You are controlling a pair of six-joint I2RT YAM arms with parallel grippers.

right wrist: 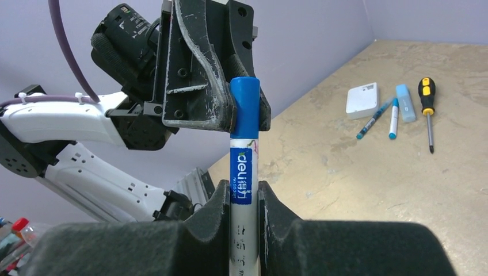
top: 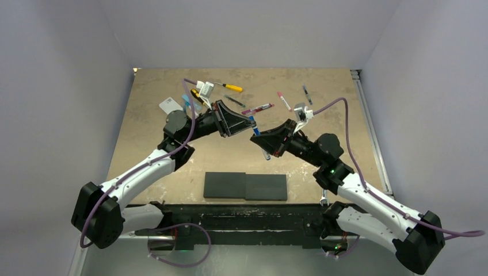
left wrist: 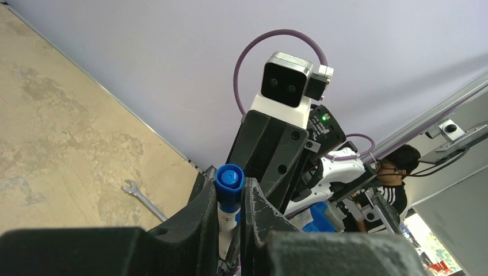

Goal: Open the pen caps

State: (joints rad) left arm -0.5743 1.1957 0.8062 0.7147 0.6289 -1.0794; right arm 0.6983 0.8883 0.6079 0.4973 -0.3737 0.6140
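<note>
One white-barrelled pen (right wrist: 243,190) with a blue cap (right wrist: 246,106) hangs in the air between both grippers over the table's middle (top: 256,131). My right gripper (right wrist: 241,198) is shut on the white barrel. My left gripper (left wrist: 230,198) is shut on the blue cap (left wrist: 229,185), and in the right wrist view its fingers (right wrist: 198,86) clamp the cap's sides. The cap sits on the barrel. Other capped pens lie at the back: a pink/red one (top: 257,108), a pink-capped one (top: 283,100), a dark one (top: 307,94), and a blue-capped one (right wrist: 393,118).
A yellow-handled screwdriver (top: 227,86), a black-and-yellow screwdriver (right wrist: 427,109), a white box (right wrist: 362,99) and a light blue highlighter (right wrist: 405,102) lie at the back left. A black slab (top: 246,186) lies near the front edge. A wrench (left wrist: 141,198) lies by the right arm's base.
</note>
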